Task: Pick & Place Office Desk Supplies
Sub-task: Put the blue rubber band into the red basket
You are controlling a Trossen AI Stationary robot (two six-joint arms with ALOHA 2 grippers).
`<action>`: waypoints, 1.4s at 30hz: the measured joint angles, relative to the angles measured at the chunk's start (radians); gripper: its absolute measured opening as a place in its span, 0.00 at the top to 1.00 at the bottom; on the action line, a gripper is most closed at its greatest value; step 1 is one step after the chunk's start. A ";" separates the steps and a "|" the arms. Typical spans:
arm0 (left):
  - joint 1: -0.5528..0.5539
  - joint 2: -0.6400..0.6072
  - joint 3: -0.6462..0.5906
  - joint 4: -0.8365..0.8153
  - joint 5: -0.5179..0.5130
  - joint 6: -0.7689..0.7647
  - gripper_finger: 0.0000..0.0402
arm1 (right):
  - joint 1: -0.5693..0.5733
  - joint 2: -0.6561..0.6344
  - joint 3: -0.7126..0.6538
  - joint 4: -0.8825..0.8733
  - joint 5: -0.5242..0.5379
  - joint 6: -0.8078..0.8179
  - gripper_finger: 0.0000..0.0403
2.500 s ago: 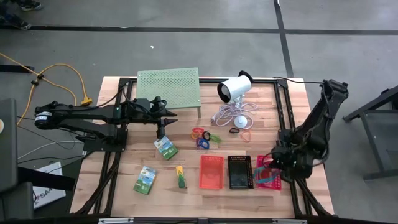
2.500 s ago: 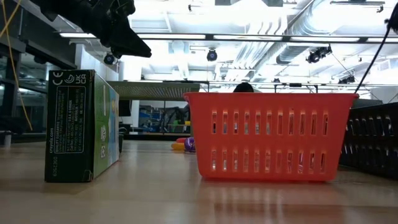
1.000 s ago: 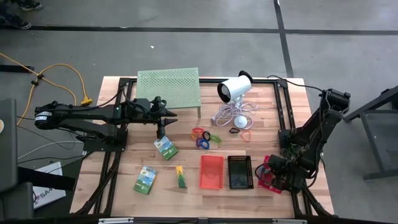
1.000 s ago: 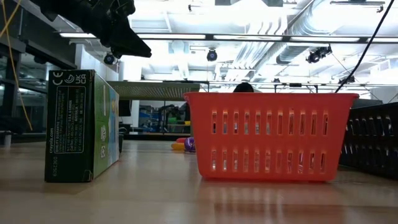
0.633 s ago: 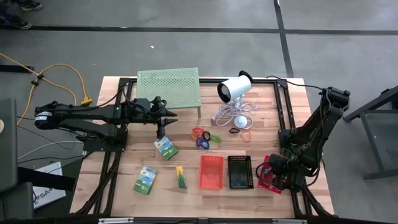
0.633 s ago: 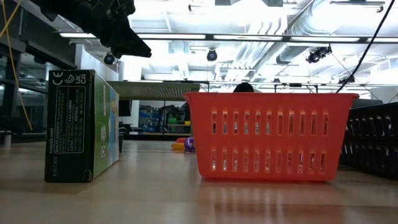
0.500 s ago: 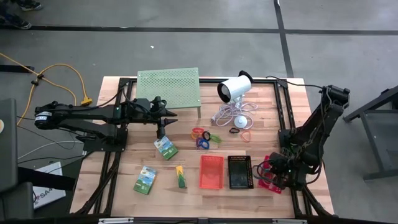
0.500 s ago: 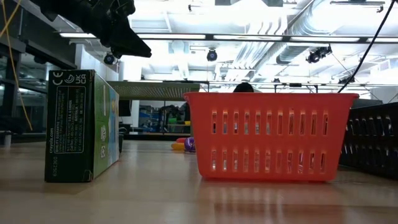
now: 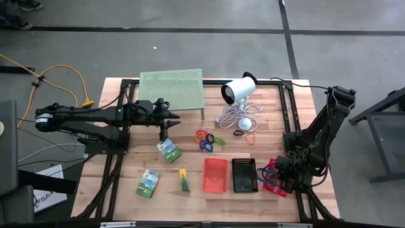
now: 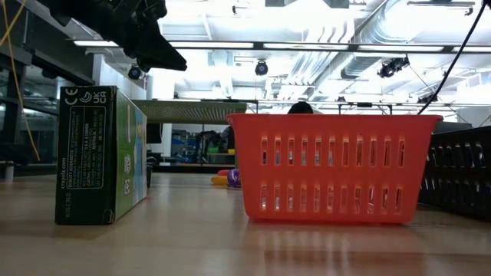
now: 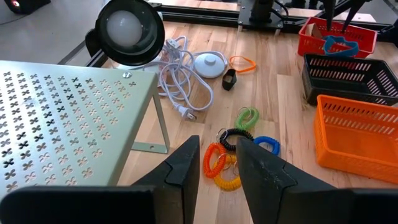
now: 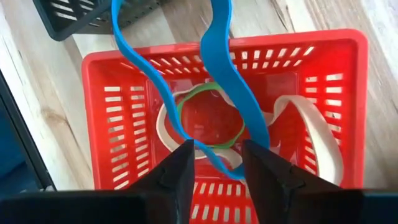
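On the worktop (image 9: 126, 190) three green packs (image 9: 168, 150) and the coloured loops (image 9: 209, 139) still wait outside the baskets. Your right hand (image 12: 214, 163) hangs parted over the pink basket (image 12: 348, 93), a blue band (image 12: 233, 81) draped between its fingers onto bands already inside; your left hand (image 11: 214, 158) waits part-open and empty near the loops

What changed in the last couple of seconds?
The right gripper dropped toward the table's near edge over the pink basket and opened; the blue band hangs between its fingers into the basket. The left gripper, packs and other baskets stayed put.
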 joint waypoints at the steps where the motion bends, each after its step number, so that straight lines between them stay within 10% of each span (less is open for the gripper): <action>1: 0.000 0.000 0.000 0.000 0.000 0.000 0.75 | 0.000 0.000 0.000 0.000 0.004 0.000 0.69; 21: 0.000 0.000 0.000 0.000 0.000 0.000 0.75 | -0.083 -0.150 0.000 0.013 0.182 -0.195 0.69; 42: 0.000 0.000 0.000 0.000 0.000 0.000 0.75 | -0.316 0.044 0.000 0.335 -0.127 -0.553 0.69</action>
